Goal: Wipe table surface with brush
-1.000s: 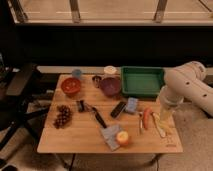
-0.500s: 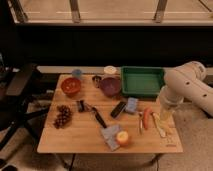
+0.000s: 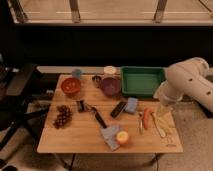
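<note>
Hanging near the green tray (image 3: 142, 81), the gripper (image 3: 163, 105) is far from the brush (image 3: 99, 118).

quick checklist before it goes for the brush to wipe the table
1. brush located: ok, lying flat mid-table.
2. brush in hand: not ok, the gripper is at the table's right edge, apart from it.
3. straight path to brush: not ok, black bar and blue block lie between.
4. table surface free for wiping: not ok, apple, purple bowl and more sit on it.
</note>
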Robot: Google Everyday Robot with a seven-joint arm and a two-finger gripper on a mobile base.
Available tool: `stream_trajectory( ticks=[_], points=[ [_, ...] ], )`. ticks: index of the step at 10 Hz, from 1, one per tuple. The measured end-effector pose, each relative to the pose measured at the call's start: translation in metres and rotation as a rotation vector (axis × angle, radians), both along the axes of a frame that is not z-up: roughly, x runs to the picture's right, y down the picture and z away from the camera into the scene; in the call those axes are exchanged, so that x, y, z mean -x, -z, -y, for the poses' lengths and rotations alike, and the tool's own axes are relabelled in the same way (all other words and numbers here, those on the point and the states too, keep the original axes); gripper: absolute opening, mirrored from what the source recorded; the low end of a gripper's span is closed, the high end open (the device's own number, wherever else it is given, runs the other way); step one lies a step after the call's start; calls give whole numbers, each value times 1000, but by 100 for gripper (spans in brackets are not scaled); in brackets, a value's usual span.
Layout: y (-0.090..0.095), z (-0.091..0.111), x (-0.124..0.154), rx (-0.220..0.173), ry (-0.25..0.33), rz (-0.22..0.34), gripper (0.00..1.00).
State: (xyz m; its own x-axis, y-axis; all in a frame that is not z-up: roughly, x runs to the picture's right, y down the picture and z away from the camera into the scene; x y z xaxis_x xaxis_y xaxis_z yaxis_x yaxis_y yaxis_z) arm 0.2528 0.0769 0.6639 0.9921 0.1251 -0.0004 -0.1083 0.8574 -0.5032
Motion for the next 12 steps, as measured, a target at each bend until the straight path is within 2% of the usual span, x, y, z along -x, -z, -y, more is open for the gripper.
stream_trajectory(
  ticks=[2, 3, 4, 5, 10, 12],
  points=[
    [2, 6, 42, 32, -110, 21, 65],
    [-1, 3, 60, 47, -176, 26, 65],
    [-2, -1, 71, 56, -227, 36, 65],
    [-2, -3, 76, 62, -253, 39, 65],
    [-2, -5, 81, 69, -266, 48, 65],
    [-10, -19, 95, 111, -271, 75, 65]
  ],
)
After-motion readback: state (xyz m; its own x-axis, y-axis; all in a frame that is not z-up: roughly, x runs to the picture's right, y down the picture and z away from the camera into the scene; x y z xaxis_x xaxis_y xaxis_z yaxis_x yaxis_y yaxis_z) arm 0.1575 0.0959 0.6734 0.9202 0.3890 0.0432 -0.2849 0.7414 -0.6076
